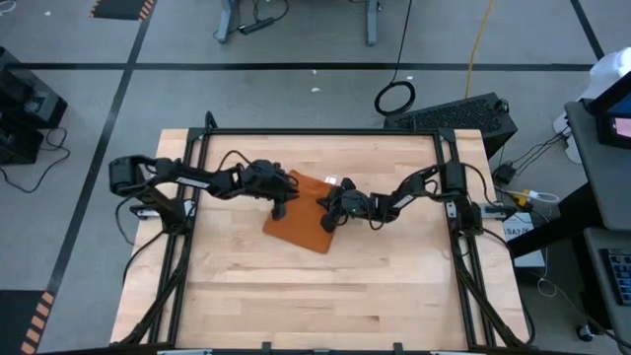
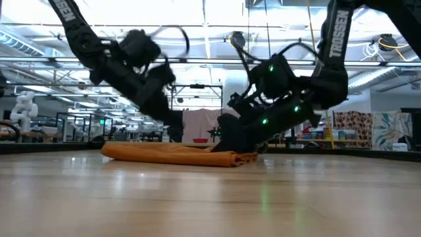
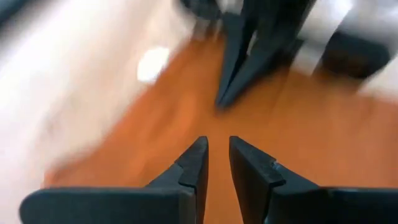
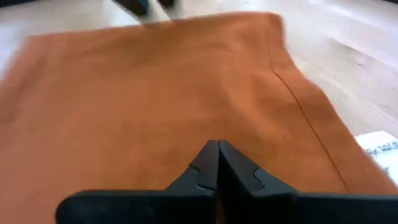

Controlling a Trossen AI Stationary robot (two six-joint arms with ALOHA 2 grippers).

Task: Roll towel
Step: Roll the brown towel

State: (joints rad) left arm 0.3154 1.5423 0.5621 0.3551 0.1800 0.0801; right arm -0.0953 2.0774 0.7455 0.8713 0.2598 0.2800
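Towel (image 1: pixel 304 214) lying flat nr worktop (image 1: pixel 315 306) middle. L gripper (image 1: pixel 279 209) hovering over it, jaws slightly apart, prob empty. R gripper (image 1: pixel 327 223) pressing towel, jaws closed.

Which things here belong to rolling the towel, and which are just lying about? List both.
Part of the job:
- towel, lying flat on the table
- left gripper, narrow gap between its fingers, over the towel
- right gripper, shut, tips down on the cloth

Lying about:
- cable loop on the floor
- black case behind the table
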